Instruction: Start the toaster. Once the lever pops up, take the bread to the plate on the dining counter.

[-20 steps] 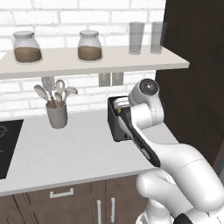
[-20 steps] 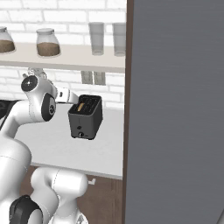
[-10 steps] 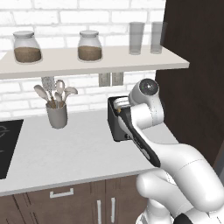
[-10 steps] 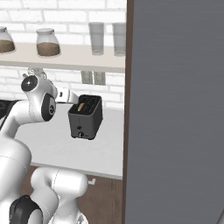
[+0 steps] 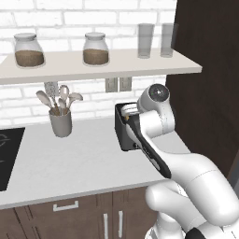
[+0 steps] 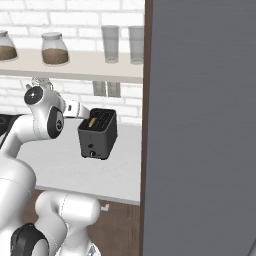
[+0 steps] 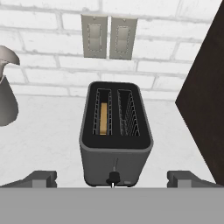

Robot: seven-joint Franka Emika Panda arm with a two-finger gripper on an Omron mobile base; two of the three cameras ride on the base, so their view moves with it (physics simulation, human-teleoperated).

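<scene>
Toaster, a small boxy dark grey two-slot one, stands on the pale grey worktop beside a tall dark cabinet on its right. In the hand view the gripper hovers just short of the toaster's near face, its two dark fingertips wide apart and clamped on nothing; only their tips show. A golden-brown bread slice sits sunk in the left slot, only its top edge visible. From the left base view the white arm hides most of the toaster. Farther left, a grey utensil pot is cut off in the hand view.
</scene>
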